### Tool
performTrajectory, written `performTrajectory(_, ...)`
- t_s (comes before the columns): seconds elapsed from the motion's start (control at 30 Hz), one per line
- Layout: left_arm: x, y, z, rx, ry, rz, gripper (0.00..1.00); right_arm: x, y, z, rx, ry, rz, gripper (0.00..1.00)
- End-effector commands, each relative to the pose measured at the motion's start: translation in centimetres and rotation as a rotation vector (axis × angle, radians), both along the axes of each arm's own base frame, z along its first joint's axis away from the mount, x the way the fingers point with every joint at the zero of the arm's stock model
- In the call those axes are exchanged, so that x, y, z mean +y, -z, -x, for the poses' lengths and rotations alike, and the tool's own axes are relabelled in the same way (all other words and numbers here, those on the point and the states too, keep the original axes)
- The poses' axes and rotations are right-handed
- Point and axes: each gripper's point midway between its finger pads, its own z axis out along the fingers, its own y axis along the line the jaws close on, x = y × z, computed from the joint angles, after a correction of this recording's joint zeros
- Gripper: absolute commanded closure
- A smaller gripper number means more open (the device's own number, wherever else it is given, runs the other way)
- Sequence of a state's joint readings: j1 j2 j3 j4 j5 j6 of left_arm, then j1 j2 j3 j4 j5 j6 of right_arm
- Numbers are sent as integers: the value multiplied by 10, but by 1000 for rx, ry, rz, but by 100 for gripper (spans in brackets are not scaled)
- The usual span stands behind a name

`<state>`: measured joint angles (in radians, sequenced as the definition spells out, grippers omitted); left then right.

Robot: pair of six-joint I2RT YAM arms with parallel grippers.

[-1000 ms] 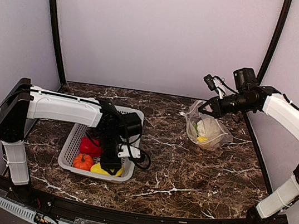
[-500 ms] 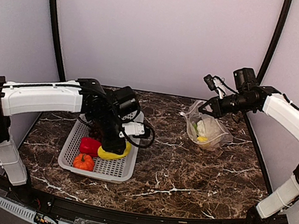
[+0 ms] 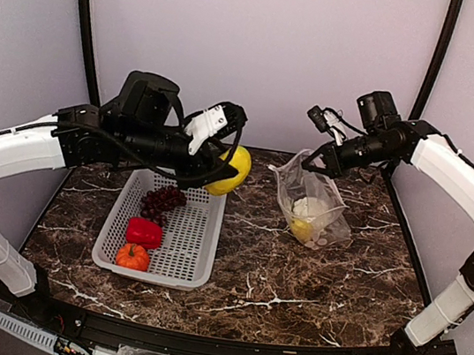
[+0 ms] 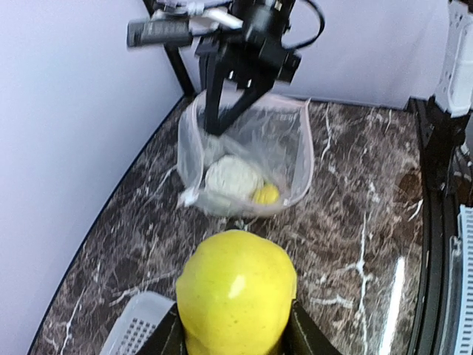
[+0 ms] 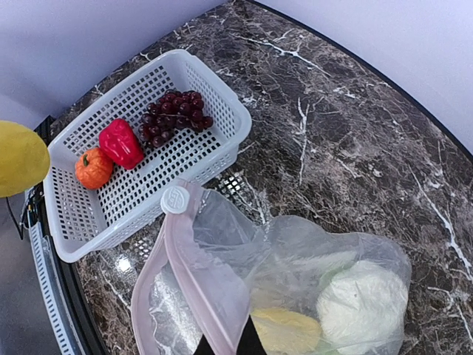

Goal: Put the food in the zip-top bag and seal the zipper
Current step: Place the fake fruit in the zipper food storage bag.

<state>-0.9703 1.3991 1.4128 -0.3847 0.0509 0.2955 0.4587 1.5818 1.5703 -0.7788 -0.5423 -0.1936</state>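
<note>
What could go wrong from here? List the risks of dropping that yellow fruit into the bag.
1. The smooth round yellow toy fruit fills the left pincer, which holds it only by its near end; it might slip free.
2. The right pincer pinches just one edge of the clear crinkly plastic bag, so its mouth sags; the fruit could catch the rim.
3. A push might tip out the white cauliflower.

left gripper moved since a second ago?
Yes. The left gripper, gripping the yellow piece, went from over the basket's near end to past its far right corner, toward the bag.
</note>
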Motion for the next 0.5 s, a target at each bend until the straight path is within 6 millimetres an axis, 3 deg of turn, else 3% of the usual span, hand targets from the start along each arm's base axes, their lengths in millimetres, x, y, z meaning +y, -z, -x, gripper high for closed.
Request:
performTrajectory(0.0, -42, -56, 24, -100, 133, 297, 69, 13, -9, 9, 4, -45, 11, 100)
performTrajectory(0.1, -63, -79, 41, -192, 186, 413, 69, 18, -11, 13, 2, -57, 15, 100)
performTrajectory(0.13, -71, -76, 47, -197, 200, 424, 67, 20, -11, 13, 4, -60, 17, 100)
performTrajectory(0.17, -75, -89, 50, -231, 206, 480, 66, 21, -11, 14, 7, -62, 17, 100)
performTrajectory(0.2, -80, -85, 53, -237, 205, 491, 65, 22, -12, 15, 10, -67, 14, 100)
performTrajectory(0.23, -81, -99, 55, -270, 205, 558, 64, 23, -12, 15, 13, -69, 11, 100)
performTrajectory(0.27, -86, -94, 58, -271, 209, 569, 64, 24, -14, 16, 16, -72, 5, 100)
performTrajectory(0.3, -85, -106, 59, -299, 208, 629, 65, 25, -15, 16, 22, -76, 2, 100)
performTrajectory(0.47, -98, -95, 48, -352, 166, 665, 67, 30, -28, 19, 49, -94, -23, 100)
